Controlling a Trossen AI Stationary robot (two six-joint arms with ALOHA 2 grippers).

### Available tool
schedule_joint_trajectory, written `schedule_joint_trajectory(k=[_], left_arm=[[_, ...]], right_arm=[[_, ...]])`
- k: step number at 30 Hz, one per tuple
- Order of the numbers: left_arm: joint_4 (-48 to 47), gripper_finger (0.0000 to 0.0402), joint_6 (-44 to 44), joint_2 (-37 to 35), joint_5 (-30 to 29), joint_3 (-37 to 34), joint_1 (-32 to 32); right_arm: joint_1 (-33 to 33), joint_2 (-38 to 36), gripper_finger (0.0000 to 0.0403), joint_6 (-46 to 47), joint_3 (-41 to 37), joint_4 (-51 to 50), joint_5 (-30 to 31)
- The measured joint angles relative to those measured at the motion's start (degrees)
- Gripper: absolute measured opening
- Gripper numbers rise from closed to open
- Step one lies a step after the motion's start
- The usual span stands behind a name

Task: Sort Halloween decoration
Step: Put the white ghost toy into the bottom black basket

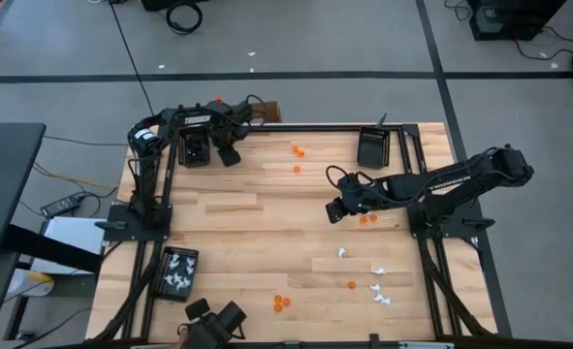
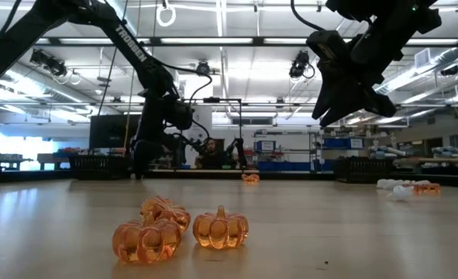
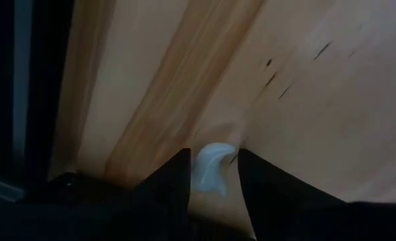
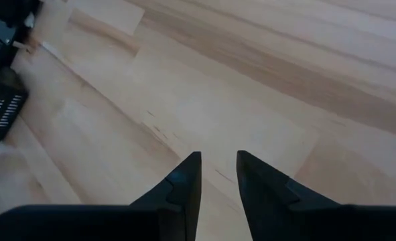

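Far left on desk (image 1: 267, 233): black tray (image 1: 177, 271) near front edge, white bits inside. 2nd black tray (image 1: 197, 150) at back-left corner.

Left end effector (image 3: 212, 155) just beside that back tray, low over the wood. Fingers (image 3: 174, 184) closed on a white trinket (image 3: 211, 171), pinched between both tips. Black frame rail close by in left wrist view.

Next, orange pumpkins (image 1: 281, 302) in a small bunch at front, three of them touching or nearly so in low view. Three more orange pumpkins (image 1: 297, 152) at back, mid desk, one a bit apart.

Then right end effector (image 1: 336, 208) near desk middle, up off the wood. Fingers a little apart, nothing between, only bare wood below in right wrist view. Orange pair (image 1: 366, 219) just beside it.

More to the right: single orange one (image 1: 352, 285), white trinkets (image 1: 378, 286) scattered near front-right, one white piece (image 1: 342, 253) a bit apart from them. 3rd black tray (image 1: 373, 147) at back right, well apart from the white ones.
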Motion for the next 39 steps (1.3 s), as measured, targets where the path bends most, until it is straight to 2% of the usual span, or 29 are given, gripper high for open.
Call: schedule_joint_trajectory(k=[6,11,16,21,26,29,31,35,39], left_arm=[[0.1,0.0091,-0.3,0.0,-0.2,0.0,0.4],[-1.7,0.0061,-4.1,0.0,-1.0,0.0,-0.4],[-4.8,0.0058,-8.4,0.0,-0.5,0.0,-3.0],[-12.4,0.006,-11.1,-0.9,1.5,-0.1,-7.7],[-21.3,0.006,-15.0,-5.7,9.7,-0.1,-15.1],[-26.2,0.0061,-18.9,-10.8,12.7,-0.1,-21.2],[-26.3,0.0061,-23.0,-15.1,14.4,-0.8,-25.5],[-24.9,0.0061,-32.3,-24.3,19.3,-7.4,-34.6],[-24.8,0.0061,-47.4,-33.6,25.6,-17.4,-45.0]], right_arm=[[0.0,0.0,0.0103,0.0,0.0,0.0,-0.1],[0.0,0.0,0.0103,0.0,0.0,0.0,-0.1],[0.0,0.0,0.0103,-1.2,0.0,0.0,-0.1],[-0.4,0.0,0.0103,-3.0,0.0,0.0,-0.1],[-0.5,0.0,0.0103,-4.5,0.0,0.0,-0.1],[-0.3,0.0,0.0103,-4.5,0.0,0.0,0.0],[0.3,0.0,0.0103,-4.8,0.0,-0.2,0.1],[1.7,0.0,0.0103,-4.9,0.0,-0.4,1.3],[2.9,0.0,0.0103,-5.7,0.0,-0.4,1.3]])
